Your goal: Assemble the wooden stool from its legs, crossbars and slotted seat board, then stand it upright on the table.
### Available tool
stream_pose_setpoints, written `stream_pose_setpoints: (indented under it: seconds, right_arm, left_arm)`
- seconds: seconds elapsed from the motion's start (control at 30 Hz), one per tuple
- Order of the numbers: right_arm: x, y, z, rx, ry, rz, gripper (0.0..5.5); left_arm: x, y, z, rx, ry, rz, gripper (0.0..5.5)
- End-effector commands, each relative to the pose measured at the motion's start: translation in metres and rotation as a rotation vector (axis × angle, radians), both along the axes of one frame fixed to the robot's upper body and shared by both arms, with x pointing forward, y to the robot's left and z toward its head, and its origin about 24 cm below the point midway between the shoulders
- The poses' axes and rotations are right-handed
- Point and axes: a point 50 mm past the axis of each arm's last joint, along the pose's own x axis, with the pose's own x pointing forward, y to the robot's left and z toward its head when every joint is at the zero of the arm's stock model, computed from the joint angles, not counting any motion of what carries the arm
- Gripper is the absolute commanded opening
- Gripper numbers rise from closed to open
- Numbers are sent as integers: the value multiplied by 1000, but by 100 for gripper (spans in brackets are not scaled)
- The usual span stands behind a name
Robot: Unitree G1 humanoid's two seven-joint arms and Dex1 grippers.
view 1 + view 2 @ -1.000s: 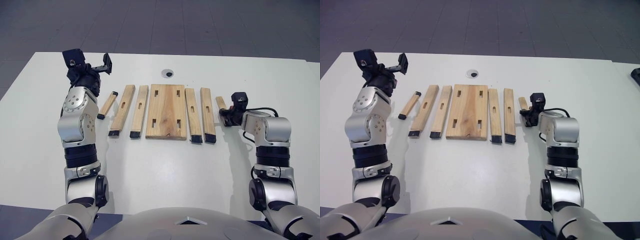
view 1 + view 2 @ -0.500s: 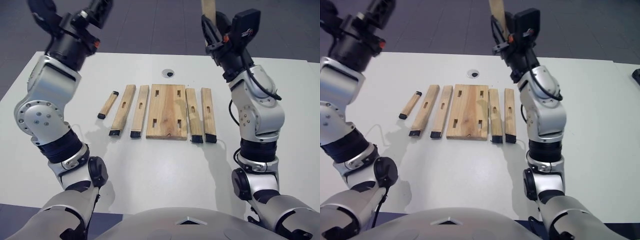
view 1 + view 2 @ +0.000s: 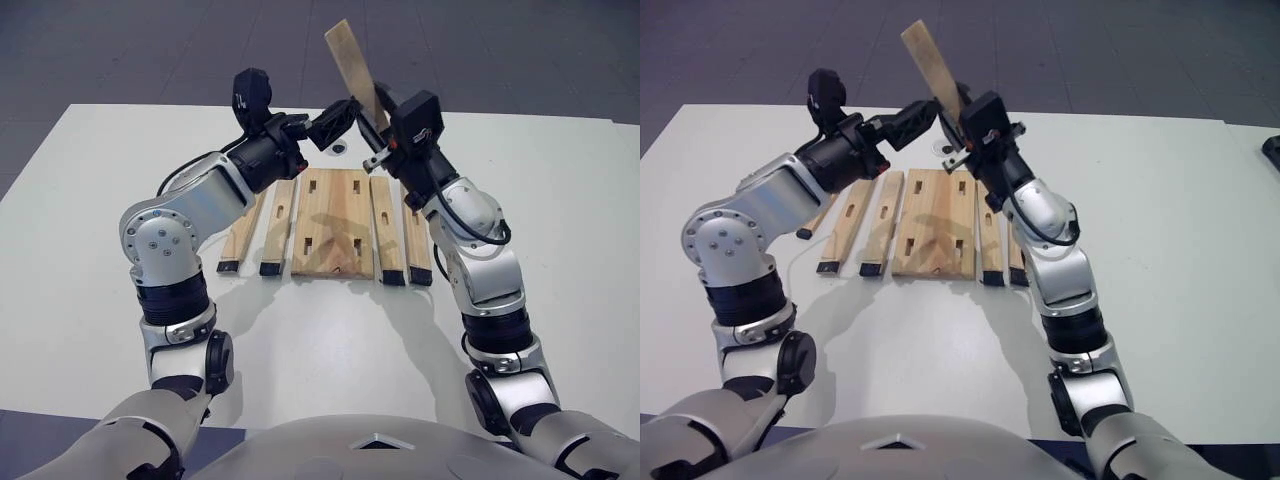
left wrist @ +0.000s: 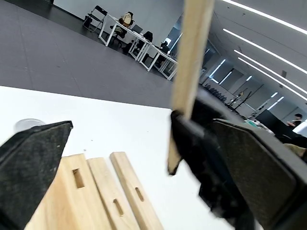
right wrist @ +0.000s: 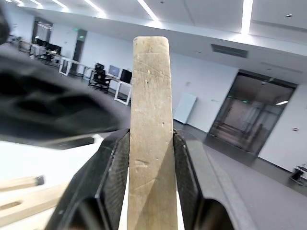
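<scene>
Left eye view: a short crossbar (image 3: 352, 62) stands up in the air over the far end of the slotted seat board (image 3: 335, 225), tilted so its top leans toward the robot's left. The right hand (image 3: 380, 115) is clamped on its lower end; in the right wrist view the two dark fingers (image 5: 115, 177) press against both sides of the wood. The left hand (image 3: 325, 125) hangs just beside it at about the same height, with its fingers spread wide apart and holding nothing. Whether they touch the bar I cannot tell.

The seat board lies flat near the middle of the white surface (image 3: 300, 340). Two slotted legs (image 3: 245, 220) lie just to its left, and two more legs (image 3: 386, 230) just to its right, all parallel to it. A second short crossbar (image 3: 810, 225) lies farther left, partly hidden by the left arm.

The row sits in the far half of the surface. A broad white stretch runs from it to the near edge, with wide margins out to both side edges. Past the far edge is dark grey floor.
</scene>
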Motion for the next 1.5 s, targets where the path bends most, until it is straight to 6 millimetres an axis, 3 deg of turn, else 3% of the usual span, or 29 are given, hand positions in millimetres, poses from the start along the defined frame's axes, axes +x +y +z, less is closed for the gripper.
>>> stream_pose_setpoints:
  seconds: [0.03,0.2,0.4,1.23,1.5]
  right_arm:
    - [-2,-1,-9,-31,16,7,131]
    - [-3,-6,-14,-42,26,14,131]
    - [-4,-6,-14,-42,27,31,131]
    - [-2,-5,-18,-58,36,44,131]
    - [-2,-4,-15,-38,32,44,131]
  left_arm:
    - [0,5,11,-58,-47,-16,540]
    - [4,13,10,-156,-23,-26,540]
    - [7,8,1,-175,40,-47,540]
    - [10,11,-5,-199,66,-36,118]
    - [11,7,-10,-137,59,-37,63]
